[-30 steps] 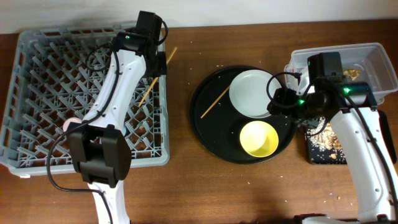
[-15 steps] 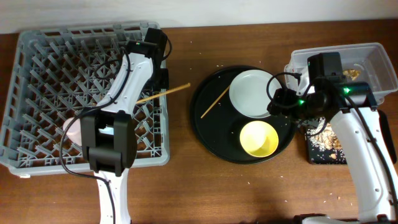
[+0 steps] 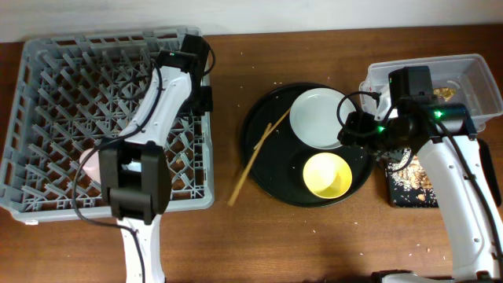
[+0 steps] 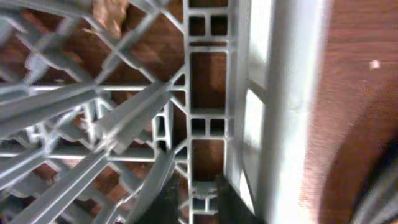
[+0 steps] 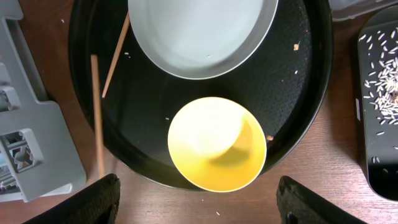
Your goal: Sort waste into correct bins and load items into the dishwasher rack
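Note:
My left gripper hangs over the right wall of the grey dishwasher rack, fingers slightly apart with nothing between them. One chopstick lies slanted across the table and the round tray's left rim. A second chopstick lies on that tray beside the grey-white plate. The yellow bowl sits below the plate. My right gripper is wide open and empty above the bowl. A pink cup shows in the rack, partly hidden by the arm. The blue cup shows a little through the gap in the left arm.
The large round black tray holds plate and bowl. The clear tub stands at the far right, and the shallow black tray with scattered grains lies below it. Crumbs dot the wooden table.
The chopstick held at the rack's right edge has left my left gripper and fallen onto the table beside the round tray. The right arm has not moved.

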Robot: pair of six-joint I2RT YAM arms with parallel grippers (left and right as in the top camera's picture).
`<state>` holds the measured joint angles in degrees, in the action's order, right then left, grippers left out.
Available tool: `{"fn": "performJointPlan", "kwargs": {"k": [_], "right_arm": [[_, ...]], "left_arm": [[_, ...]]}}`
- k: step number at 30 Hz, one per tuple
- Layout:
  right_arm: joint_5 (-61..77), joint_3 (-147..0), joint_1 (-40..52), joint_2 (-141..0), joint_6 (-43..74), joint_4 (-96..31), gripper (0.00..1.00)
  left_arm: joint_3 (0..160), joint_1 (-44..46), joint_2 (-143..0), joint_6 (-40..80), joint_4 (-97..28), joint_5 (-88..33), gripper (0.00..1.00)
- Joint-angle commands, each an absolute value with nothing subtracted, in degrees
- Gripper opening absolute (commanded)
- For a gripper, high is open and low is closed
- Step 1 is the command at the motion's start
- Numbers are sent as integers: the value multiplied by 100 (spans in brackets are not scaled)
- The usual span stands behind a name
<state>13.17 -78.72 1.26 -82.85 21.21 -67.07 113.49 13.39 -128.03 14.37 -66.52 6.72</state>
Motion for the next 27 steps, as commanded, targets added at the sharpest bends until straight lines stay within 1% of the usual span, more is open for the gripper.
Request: {"fn": "performJointPlan", "kwargs": {"k": [1, 2, 4, 7, 10, 13, 14, 17, 20, 25, 27], "right_arm": [[1343, -7874, 110, -8287, 2147, -6709, 81], [1328, -7874, 110, -8287, 2147, -6709, 81], [1326, -7874, 110, -8287, 2147, -6709, 82], [1328, -7874, 110, -8287, 2147, -6711, 81], [1328, -7874, 110, -8287, 2150, -6711, 81], [1328, -7874, 110, -8287, 2147, -6718, 82], [1328, -7874, 110, -8287, 2147, -6718, 82], [1326, -7874, 110, -8287, 2147, -6718, 82], [1328, -7874, 110, -8287, 2150, -6726, 82], [1328, -7874, 110, -8287, 2150, -6729, 82], [1328, -7874, 110, -8287, 2150, -6729, 82]], "left_arm": [[11426, 1474, -11863, 906, -6650, 322, 28], [11426, 1566, -11775, 655, -6678, 104, 31], [11426, 1802, -11734, 541, -6838, -252, 35], [11242, 2283, -11762, 545, -7078, -523, 36], [10820, 2729, -11762, 548, -6989, -692, 38], [10366, 3157, -11762, 545, -6838, -1013, 43], [10237, 3271, -11762, 545, -6755, -1063, 46], [9924, 3603, -11762, 543, -6541, -1076, 51], [9745, 4012, -11762, 548, -6497, -1142, 52], [9607, 4375, -11762, 661, -6449, -1138, 52], [9314, 4469, -11762, 681, -6191, -1116, 52]]}}
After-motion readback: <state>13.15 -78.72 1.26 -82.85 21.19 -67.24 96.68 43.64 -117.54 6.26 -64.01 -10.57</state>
